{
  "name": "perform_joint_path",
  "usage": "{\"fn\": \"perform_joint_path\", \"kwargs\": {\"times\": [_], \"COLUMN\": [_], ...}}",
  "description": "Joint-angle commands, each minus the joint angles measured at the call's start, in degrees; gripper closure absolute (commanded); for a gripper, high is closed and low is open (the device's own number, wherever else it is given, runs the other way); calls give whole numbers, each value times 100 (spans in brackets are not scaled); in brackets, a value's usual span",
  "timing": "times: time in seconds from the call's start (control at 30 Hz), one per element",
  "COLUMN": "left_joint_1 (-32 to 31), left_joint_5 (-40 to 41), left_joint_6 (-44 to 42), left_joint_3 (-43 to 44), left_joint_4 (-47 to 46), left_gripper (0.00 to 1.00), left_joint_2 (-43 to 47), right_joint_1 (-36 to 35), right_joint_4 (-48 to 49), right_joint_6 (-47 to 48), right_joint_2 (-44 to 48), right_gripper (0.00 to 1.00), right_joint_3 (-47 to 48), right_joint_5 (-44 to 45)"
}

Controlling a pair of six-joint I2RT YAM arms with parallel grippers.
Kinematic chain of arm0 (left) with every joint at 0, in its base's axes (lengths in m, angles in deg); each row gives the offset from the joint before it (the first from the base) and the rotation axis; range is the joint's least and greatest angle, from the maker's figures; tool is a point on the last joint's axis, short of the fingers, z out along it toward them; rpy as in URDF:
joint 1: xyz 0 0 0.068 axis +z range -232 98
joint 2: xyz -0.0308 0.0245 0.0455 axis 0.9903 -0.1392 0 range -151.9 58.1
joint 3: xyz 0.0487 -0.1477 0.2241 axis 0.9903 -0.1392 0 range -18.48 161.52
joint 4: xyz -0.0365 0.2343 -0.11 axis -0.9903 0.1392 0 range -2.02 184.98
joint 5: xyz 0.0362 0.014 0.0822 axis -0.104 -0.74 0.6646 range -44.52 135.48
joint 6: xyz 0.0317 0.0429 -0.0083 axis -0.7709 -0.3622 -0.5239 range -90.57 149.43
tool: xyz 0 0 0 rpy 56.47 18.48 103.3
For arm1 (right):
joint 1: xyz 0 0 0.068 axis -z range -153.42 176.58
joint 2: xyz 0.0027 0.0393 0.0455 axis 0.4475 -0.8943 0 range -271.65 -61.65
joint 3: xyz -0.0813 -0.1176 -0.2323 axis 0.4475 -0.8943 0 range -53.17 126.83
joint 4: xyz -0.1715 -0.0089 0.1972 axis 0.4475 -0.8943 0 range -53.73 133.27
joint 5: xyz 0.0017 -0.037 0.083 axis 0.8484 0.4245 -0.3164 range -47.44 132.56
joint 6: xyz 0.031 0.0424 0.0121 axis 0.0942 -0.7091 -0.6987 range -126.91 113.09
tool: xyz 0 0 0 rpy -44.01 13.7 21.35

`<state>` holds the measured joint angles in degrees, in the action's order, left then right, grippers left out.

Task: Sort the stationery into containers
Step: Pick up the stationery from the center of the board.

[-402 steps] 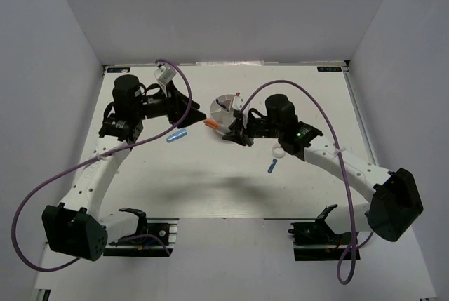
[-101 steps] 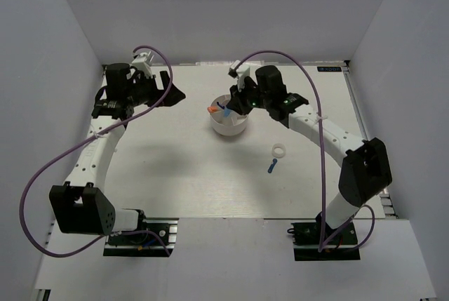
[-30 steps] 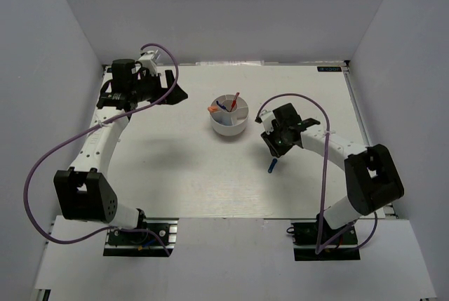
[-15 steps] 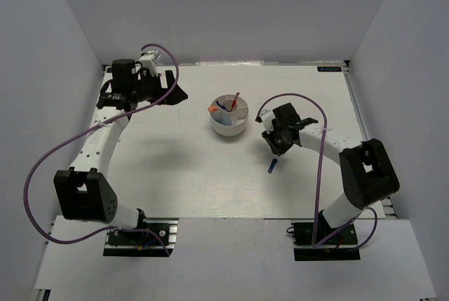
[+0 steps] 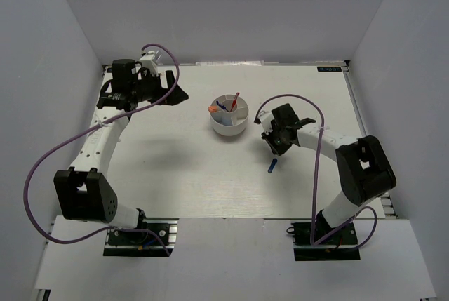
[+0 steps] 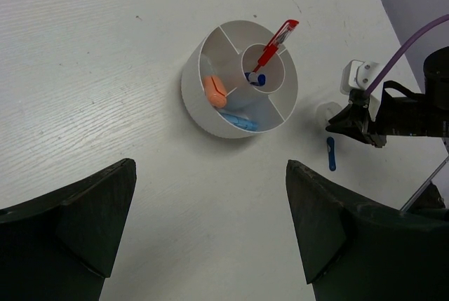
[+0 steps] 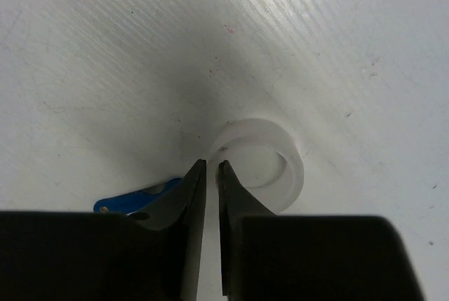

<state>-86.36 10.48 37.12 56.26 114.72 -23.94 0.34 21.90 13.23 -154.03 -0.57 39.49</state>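
Note:
The round white tub (image 5: 219,127) stands mid-table and holds a red pen (image 5: 235,99), a blue pen (image 6: 257,78), an orange-white piece (image 5: 212,109) and a light-blue piece (image 6: 242,122). My right gripper (image 5: 276,148) is low on the table to the tub's right. In the right wrist view it (image 7: 209,163) is shut on the left wall of the white ring (image 7: 295,175), one finger inside and one outside. A dark-blue piece (image 5: 272,167) lies just in front of it, and also shows in the right wrist view (image 7: 137,196). My left gripper (image 5: 179,94) is open and empty, raised left of the tub.
White walls enclose the table on three sides. The right arm's purple cable (image 5: 287,97) arcs above the right gripper. The tub's wall (image 6: 200,104) and the dark-blue piece (image 6: 330,154) show in the left wrist view beyond my wide-open left fingers (image 6: 330,231).
My right gripper has left the tub, dropped to the table and closed over the white ring, which lay free before. In the last second it only shifted slightly. The left arm has moved away from the tub and now moves slowly.

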Motion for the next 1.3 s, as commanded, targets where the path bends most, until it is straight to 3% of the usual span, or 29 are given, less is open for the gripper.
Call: {"fn": "perform_joint_path", "kwargs": {"times": [0.0, 0.07, 0.17, 0.37, 0.47, 0.5, 0.6, 0.63, 0.7, 0.73, 0.83, 1.07, 1.27], "left_joint_1": [14, 14, 14, 14, 14, 14, 14, 14, 14, 14, 67, 67, 67], "left_joint_5": [-191, -296, -725, -1402, -1535, -1553, -1676, -1702, -1746, -1755, -1834, -2124, -2230], "left_joint_6": [-39, 5, 163, 461, 559, 568, 585, 611, 629, 664, 726, 858, 1016], "left_joint_3": [146, 67, -161, -460, -487, -495, -539, -557, -566, -574, -601, -750, -777], "left_joint_4": [-46, -81, -379, -863, -978, -987, -995, -1013, -1057, -1057, -1110, -1312, -1487], "left_gripper": [3, 4, 4, 5, 6, 6, 6, 6, 6, 6, 6, 6, 6], "left_joint_2": [83, 118, 267, 373, 338, 338, 338, 346, 373, 373, 373, 417, 329], "right_joint_1": [22, 40, 75, 233, 277, 303, 348, 356, 418, 427, 523, 672, 822], "right_joint_4": [150, 28, -139, -88, 649, 1225, 2483, 3419, 4417, 5561, 7568, 9033, 9160], "right_joint_6": [51, 25, -2, -492, -1747, -2612, -4057, -5019, -6017, -6996, -8538, -9377, -10020], "right_joint_2": [79, 211, 641, 1556, 1443, 1381, 1074, 899, 635, 529, 187, -157, -430], "right_gripper": [88, 96, 100, 100, 100, 100, 100, 100, 100, 100, 100, 100, 100], "right_joint_3": [5, 66, 172, 988, 1384, 1411, 1210, 991, 736, 595, 50, -153, -294], "right_joint_5": [8, -105, -552, -2880, -3866, -4216, -4849, -4948, -5193, -5273, -5309, -5037, -4677]}}
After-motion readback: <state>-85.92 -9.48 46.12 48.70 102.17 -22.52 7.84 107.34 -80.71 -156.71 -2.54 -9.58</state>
